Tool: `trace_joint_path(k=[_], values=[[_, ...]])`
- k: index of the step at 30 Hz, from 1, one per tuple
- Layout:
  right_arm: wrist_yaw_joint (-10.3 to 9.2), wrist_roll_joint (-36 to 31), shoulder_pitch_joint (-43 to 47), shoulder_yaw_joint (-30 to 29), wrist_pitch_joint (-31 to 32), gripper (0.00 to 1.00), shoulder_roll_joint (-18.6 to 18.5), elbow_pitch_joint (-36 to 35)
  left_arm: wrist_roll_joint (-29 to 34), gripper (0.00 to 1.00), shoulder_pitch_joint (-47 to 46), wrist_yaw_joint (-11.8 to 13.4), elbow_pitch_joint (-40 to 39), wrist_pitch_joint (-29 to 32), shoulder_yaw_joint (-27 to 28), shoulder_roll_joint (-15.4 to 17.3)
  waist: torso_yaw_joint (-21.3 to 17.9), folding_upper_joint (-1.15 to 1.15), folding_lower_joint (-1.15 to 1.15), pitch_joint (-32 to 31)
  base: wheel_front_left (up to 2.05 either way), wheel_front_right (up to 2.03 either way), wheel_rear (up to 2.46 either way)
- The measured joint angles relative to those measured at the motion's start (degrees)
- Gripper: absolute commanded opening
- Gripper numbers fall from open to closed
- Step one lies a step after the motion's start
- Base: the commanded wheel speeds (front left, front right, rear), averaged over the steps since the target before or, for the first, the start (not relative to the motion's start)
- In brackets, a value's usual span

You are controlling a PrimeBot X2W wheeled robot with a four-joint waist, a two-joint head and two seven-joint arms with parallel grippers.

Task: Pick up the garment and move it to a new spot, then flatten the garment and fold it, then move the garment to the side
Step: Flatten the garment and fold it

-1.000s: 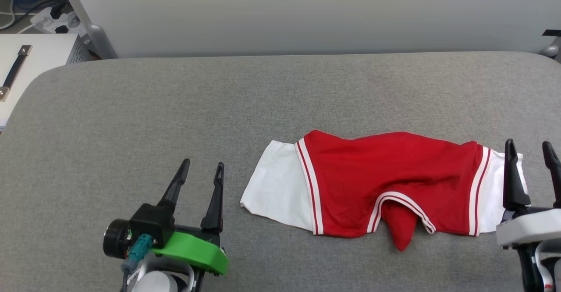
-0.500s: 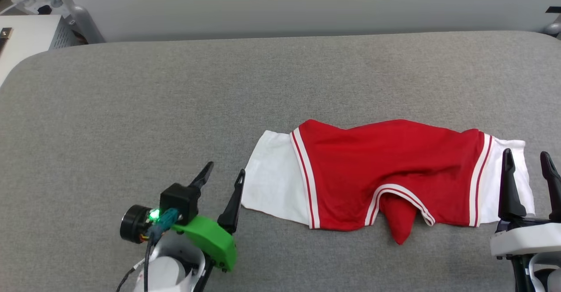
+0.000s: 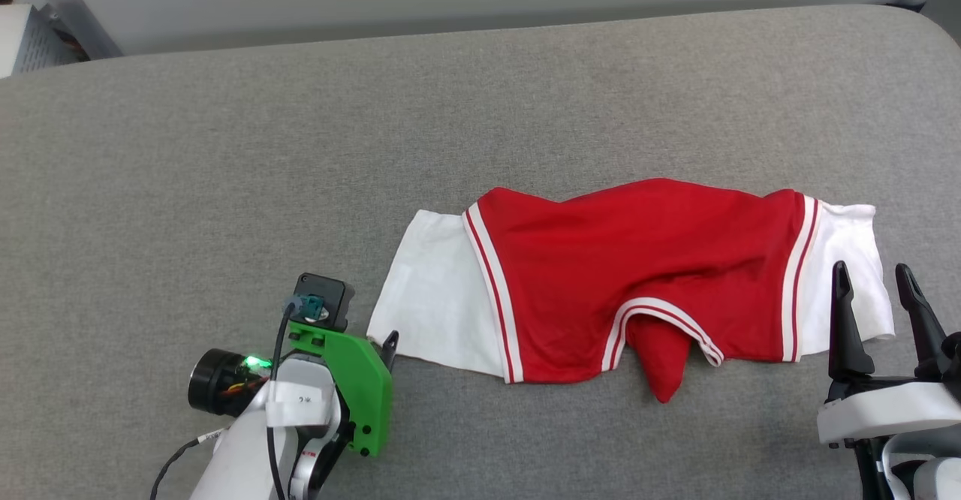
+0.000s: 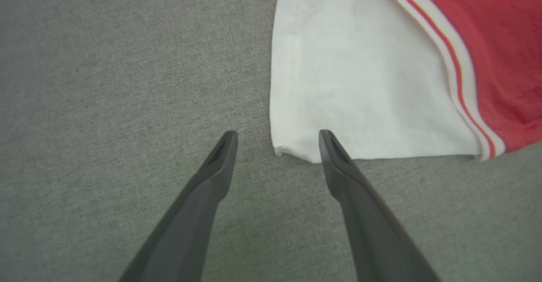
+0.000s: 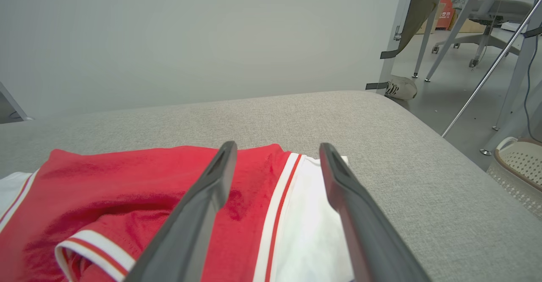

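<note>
Since a second ago the left gripper [image 4: 277,137] has swung in across the counter [image 3: 225,147] and tipped downward. Its jaws, apart, now frame the near corner of the white sleeve [image 3: 432,290] at the garment's [image 3: 638,275] 9 o'clock end. The garment lies at 4 o'clock in the head view, with its long axis running 9 to 3 o'clock and its striped neckline [image 3: 661,320] pointing to 6 o'clock. Its red jersey is smooth and lightly wrinkled; the counter is grey woven fabric with rounded corners. The right gripper [image 3: 871,271], jaws apart, hovers over the other sleeve [image 3: 852,237] — its body is cut off by the frame edge. One left finger is hidden behind the black wrist block [image 3: 323,299].
</note>
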Motion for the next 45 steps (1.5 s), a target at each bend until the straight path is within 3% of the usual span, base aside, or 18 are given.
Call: trace_joint_path(k=[4,13,14,15,16,20,25,28,34,37,41,43,44,45], values=[[0.0,0.0,-0.08,0.0,-0.35,1.0,0.18,0.47,-0.09,1.0,-0.04,1.24,-0.23,1.82,0.33,-0.04,-0.93,0.0,0.0,1.41,0.0,0.0,0.0],[0.0,0.21,-1.22,-0.02,-0.51,1.0,0.54,0.97,0.24,1.0,-2.6,1.18,3.11,1.92,-0.09,1.29,-2.51,0.0,0.0,4.18,0.0,0.0,0.0],[0.0,0.21,-1.35,-0.05,-0.51,1.0,0.54,0.96,0.2,0.78,-2.77,1.15,3.35,2.18,-0.22,1.26,-2.56,0.0,0.0,4.35,0.0,0.0,0.0],[0.0,0.21,-1.41,-0.1,-0.52,1.0,0.54,0.96,0.07,0.35,-3.08,1.03,3.59,2.4,-0.4,1.26,-2.57,0.0,0.0,4.51,0.0,0.0,0.0],[0.0,0.21,-1.41,-0.13,-0.67,1.0,0.54,0.97,-0.21,0.0,-3.22,0.85,3.92,2.43,-0.41,1.25,-2.52,0.0,0.0,4.59,0.0,0.0,0.0],[0.0,0.14,-1.41,-0.62,-0.91,1.0,0.52,1.16,-1.51,0.0,-3.32,0.8,4.74,1.18,0.36,0.99,-2.02,0.0,0.0,4.19,0.0,0.0,0.0],[0.0,-0.36,-1.22,-1.27,-0.46,1.0,0.11,1.83,-4.22,0.0,-1.66,2.68,4.88,-3.08,3.49,-0.15,-1.01,0.0,0.0,2.73,0.0,0.0,0.0],[0.0,-1.44,-0.97,-1.57,1.8,1.0,-0.07,2.78,-6.05,0.0,1.37,4.67,3.42,-6.36,7.08,0.2,0.3,0.0,0.0,0.66,0.0,0.0,0.0],[0.0,-2.94,0.78,-1.74,7.81,1.0,-0.85,4.24,-7.67,0.0,4.98,4.67,-1.24,-7.61,7.87,0.98,2.7,0.0,0.0,-1.55,0.0,0.0,0.0],[0.0,-2.89,1.09,-1.02,13.06,1.0,-2.59,4.53,-8.18,0.0,6.76,4.43,-3.74,-5.68,7.27,0.99,3.98,0.0,0.0,-2.32,0.0,0.0,0.0],[0.01,-0.15,0.76,0.73,25.47,1.0,-7.72,3.07,-9.67,0.0,9.83,3.6,-9.38,-0.59,5.52,1.42,5.88,0.0,0.0,-3.01,0.0,0.0,0.0],[0.01,1.2,-0.23,0.3,32.61,1.0,-9.47,2.44,-9.69,0.0,10.15,3.61,-11.9,0.68,5.3,1.65,6.57,0.0,0.0,-2.98,0.0,0.0,0.0],[0.01,2.4,-2.03,-0.3,43.07,1.0,-11.27,2.15,-10.09,0.0,10.17,3.7,-14.35,1.91,5.06,1.76,7.22,0.0,0.0,-2.56,0.0,0.0,0.0],[0.01,2.88,-2.58,-0.36,46.09,1.0,-11.7,2.13,-10.09,0.0,10.18,3.76,-14.83,2.34,5.0,1.88,7.37,0.0,0.0,-2.31,0.0,0.0,0.0]])
